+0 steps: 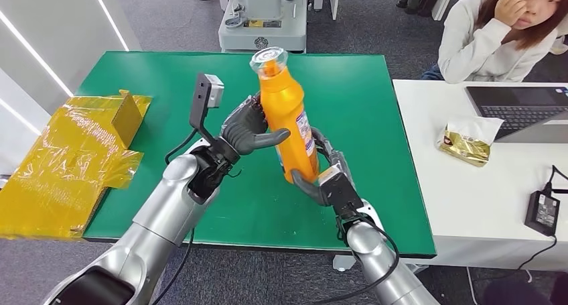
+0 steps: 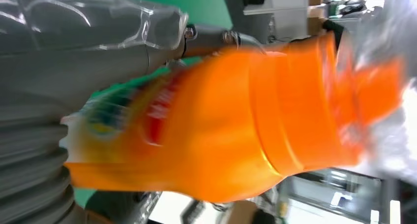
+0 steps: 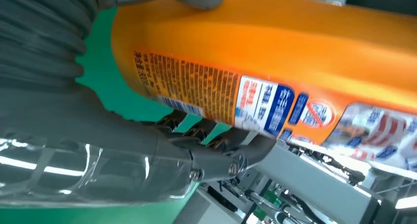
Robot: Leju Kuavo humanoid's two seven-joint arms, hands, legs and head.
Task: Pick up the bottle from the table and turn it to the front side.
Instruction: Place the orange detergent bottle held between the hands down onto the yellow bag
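Bottle (image 1: 288,110) (seemingly lifted) in both hands

Lab-office — laptop (image 1: 519,110), machine base (image 1: 262,17)

We read little on orange bottle (image 3: 275,47) — back label (image 3: 196,88) carries dense small print, too small to decipher; blue-and-white panels (image 3: 268,106) bear Chinese characters, illegible. Left wrist view: red front logo (image 2: 157,113) — blurred, unreadable.

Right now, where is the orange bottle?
In the head view the orange bottle is lifted above the middle of the green table, nearly upright, held between the left hand and right hand.
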